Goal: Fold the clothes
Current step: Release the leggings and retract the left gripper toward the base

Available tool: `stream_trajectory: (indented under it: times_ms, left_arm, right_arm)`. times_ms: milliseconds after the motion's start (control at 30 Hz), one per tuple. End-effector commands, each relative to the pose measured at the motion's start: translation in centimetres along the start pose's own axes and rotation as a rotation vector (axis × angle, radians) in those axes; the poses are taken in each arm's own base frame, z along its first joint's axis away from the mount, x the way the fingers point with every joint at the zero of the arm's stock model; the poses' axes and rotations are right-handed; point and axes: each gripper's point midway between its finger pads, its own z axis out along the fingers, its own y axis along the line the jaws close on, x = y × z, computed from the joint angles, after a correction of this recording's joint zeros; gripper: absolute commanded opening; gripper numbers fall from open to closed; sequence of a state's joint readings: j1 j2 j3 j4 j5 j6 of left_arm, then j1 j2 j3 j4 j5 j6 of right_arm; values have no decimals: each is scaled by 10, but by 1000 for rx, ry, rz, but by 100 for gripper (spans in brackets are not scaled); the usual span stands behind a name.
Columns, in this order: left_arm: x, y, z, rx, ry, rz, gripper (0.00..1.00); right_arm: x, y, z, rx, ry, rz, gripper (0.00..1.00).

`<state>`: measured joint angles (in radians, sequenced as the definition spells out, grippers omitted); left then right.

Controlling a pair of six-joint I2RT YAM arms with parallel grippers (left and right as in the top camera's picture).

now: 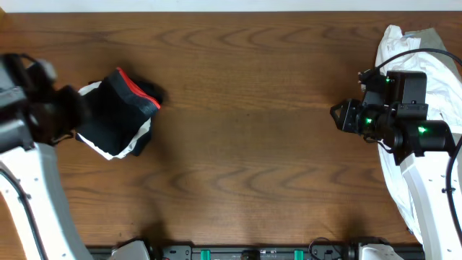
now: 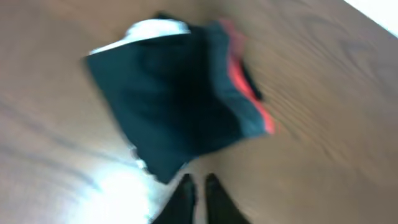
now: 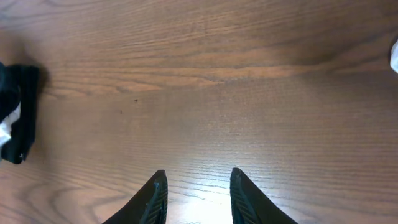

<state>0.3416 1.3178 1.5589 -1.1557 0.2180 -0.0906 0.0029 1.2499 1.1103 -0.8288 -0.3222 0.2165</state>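
A folded black garment with a red band and white trim (image 1: 119,113) lies on the wooden table at the left. It also shows, blurred, in the left wrist view (image 2: 180,106) and at the left edge of the right wrist view (image 3: 17,112). My left gripper (image 2: 198,182) is shut and empty, high above the table at the garment's left side. My right gripper (image 3: 198,177) is open and empty over bare wood; in the overhead view (image 1: 338,115) it is at the right side. A pile of white clothes (image 1: 411,50) lies at the right edge, under my right arm.
The wooden table (image 1: 245,144) spans the whole view. The white pile runs along the right edge down toward the front (image 1: 401,195). The arm bases stand at the front edge.
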Motion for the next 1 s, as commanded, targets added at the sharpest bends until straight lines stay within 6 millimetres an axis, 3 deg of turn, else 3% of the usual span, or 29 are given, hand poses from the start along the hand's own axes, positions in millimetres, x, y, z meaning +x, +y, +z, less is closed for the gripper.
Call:
stream_trajectory:
  times_ms: [0, 133, 267, 333, 367, 400, 433, 467, 500, 533, 567, 767, 967]
  left_arm:
    - [10, -42, -24, 102, -52, 230, 6]
    - [29, -76, -70, 175, -171, 434, 6]
    - [49, -79, -117, 188, -298, 499, 16]
    - [63, -74, -135, 201, -330, 511, 39]
    - [70, -71, -141, 203, -338, 511, 55]
    - [76, -67, -145, 201, -339, 511, 62]
    - [83, -63, -149, 199, -334, 511, 67]
    - [89, -60, -150, 195, -330, 510, 69]
    - [93, -58, -151, 194, -324, 510, 70]
    - [95, -56, -151, 194, -318, 506, 79]
    - [98, -55, -150, 193, -310, 500, 98]
    - [106, -52, -145, 185, -266, 500, 98]
    - [106, -51, -145, 184, -266, 500, 98]
  right_arm:
    - [-1, 14, -10, -56, -21, -130, 33]
    - [-4, 41, -40, -159, -102, -278, 38]
    - [-3, 59, -87, -186, -246, -362, 40]
    - [0, 67, -112, -193, -324, -393, 41]
    - [4, 72, -130, -197, -378, -415, 46]
    - [6, 74, -139, -196, -407, -425, 54]
    - [10, 76, -151, -192, -443, -438, 70]
    - [14, 78, -163, -188, -479, -450, 99]
    - [18, 78, -171, -181, -505, -457, 99]
    - [21, 79, -178, -179, -527, -464, 99]
    - [26, 81, -187, -182, -555, -474, 99]
    - [42, 86, -213, -189, -639, -506, 99]
    - [52, 83, -210, -186, -607, -494, 100]
